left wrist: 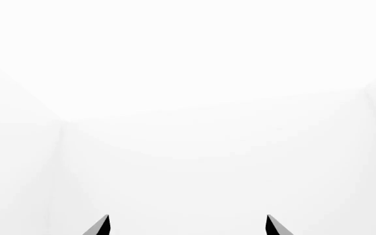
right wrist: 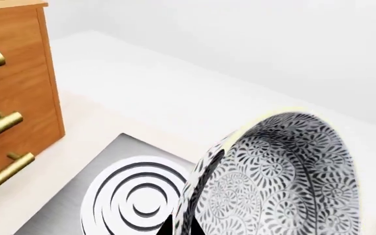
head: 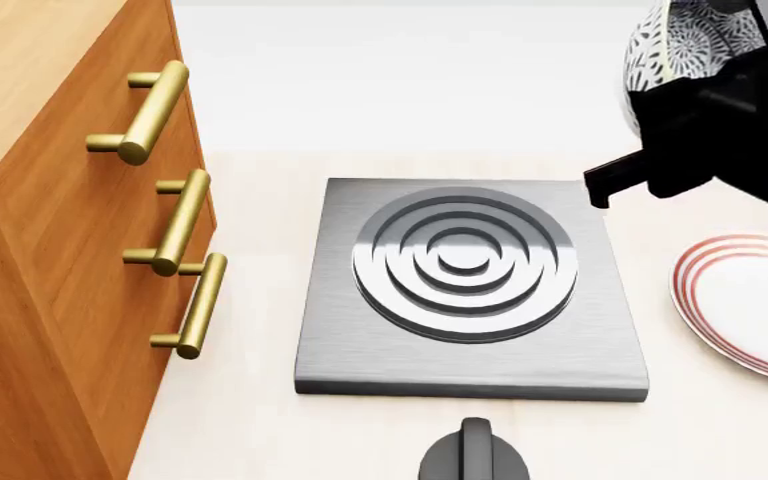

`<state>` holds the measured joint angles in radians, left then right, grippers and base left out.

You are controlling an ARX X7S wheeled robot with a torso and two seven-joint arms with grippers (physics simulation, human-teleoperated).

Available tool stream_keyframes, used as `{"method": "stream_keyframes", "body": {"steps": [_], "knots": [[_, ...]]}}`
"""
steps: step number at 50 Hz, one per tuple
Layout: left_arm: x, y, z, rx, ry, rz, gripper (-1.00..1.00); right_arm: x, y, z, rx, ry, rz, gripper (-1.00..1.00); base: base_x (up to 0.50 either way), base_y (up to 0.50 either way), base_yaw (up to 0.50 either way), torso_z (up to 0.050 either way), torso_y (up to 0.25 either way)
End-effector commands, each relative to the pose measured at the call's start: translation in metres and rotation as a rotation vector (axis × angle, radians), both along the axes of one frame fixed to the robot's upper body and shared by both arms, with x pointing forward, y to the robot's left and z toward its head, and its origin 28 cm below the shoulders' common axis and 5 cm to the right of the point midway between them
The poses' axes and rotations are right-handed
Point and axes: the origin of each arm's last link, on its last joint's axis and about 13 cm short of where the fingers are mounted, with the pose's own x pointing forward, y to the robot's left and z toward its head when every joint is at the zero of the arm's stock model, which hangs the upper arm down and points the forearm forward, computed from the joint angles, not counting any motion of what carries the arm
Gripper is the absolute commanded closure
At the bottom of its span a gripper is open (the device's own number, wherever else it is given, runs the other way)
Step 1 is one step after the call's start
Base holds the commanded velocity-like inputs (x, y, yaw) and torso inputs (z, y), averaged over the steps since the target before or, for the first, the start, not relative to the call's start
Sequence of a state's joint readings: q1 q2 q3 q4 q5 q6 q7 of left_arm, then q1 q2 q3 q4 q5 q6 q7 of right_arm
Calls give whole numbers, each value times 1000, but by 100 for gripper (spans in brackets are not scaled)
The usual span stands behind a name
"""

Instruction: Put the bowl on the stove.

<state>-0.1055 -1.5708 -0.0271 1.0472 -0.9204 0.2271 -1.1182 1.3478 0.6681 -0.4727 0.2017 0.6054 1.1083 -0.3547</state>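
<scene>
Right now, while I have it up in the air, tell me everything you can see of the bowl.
The bowl is small, deep and round, looking like glazed ceramic, white with a dense grey-blue floral pattern inside and out and a pale rim. It looks empty. The right gripper pinches its wall, one finger inside and one outside, holding it tilted on its side. In the head view it hangs above the counter, beyond the stove's far right corner, touching neither the stove nor the red-ringed plate.

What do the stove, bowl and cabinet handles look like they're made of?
Stove: brushed grey metal, going by the streaked sheen; its raised rings look polished.
Bowl: likely glazed ceramic, white with a dense grey-blue floral print and a pale rim; held tilted by the right gripper.
Handles: brass-coloured metal bars with a satin sheen, on a wood-grain cabinet.
</scene>
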Motion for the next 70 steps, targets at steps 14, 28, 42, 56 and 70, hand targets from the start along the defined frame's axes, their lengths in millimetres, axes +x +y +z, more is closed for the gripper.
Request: {"method": "stream_keyframes", "body": {"steps": [14, 28, 42, 56, 70], "knots": [[0, 0, 2, 29, -35, -2, -100, 7, 21, 1, -9, -77, 100, 100, 0, 0, 0, 0, 1], [0, 1, 4, 26, -42, 5, -100, 42, 30, -17, 23, -26, 123, 100, 0, 0, 0, 0, 0], [1, 1, 3, 22, -41, 15, -100, 97, 68, -15, -35, -2, 240, 100, 0, 0, 0, 0, 1], [0, 0, 2, 19, -35, 14, -100, 96, 84, -4, -107, 52, 248, 100, 0, 0, 0, 0, 1], [0, 0, -1, 16, -29, 11, -100, 91, 88, -17, 6, 156, 166, 100, 0, 0, 0, 0, 0]]}}
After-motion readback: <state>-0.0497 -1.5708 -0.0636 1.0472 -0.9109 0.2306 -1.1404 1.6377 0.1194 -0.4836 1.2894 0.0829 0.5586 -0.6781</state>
